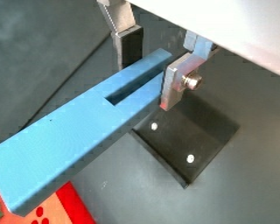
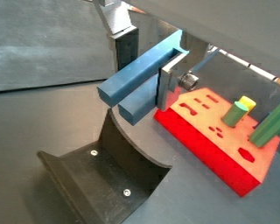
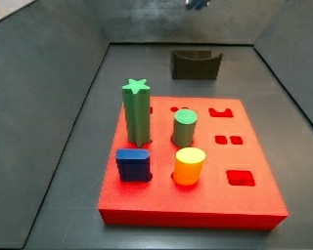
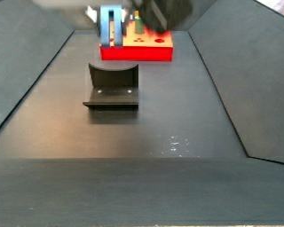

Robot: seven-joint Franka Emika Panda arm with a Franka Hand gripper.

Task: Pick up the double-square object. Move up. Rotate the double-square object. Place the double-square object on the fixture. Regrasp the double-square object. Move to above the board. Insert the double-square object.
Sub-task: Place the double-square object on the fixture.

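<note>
The pincer [image 1: 154,66] grips one end of the long blue bar [image 1: 78,131], its two silver fingers [image 1: 180,77] pressed flat against opposite faces of the bar, so it is closed on that piece and holds it clear of the floor. In both wrist views the bar [image 2: 140,77] juts out from between the fingers, and a long slot shows in its upper face close to the grip. Directly below the pincer sits the dark fixture [image 1: 189,140], its base plate marked by two pale screw heads; the bar hangs above it without touching it. In a wrist view the fixture [image 2: 108,171] shows its curved notch, and the red board [image 2: 224,140] lies just beyond the pincer with green pegs [image 2: 238,110] standing in it. In a side view the bar [image 4: 114,24] hangs upright above the fixture [image 4: 113,85], in front of the board [image 4: 138,49]. Another side view shows the board [image 3: 199,190] carrying a green star post [image 3: 136,112], a green cylinder [image 3: 184,127], a dark-blue block [image 3: 133,163] and a yellow-orange peg [image 3: 188,166], well apart from the fixture [image 3: 196,64] behind it.
</note>
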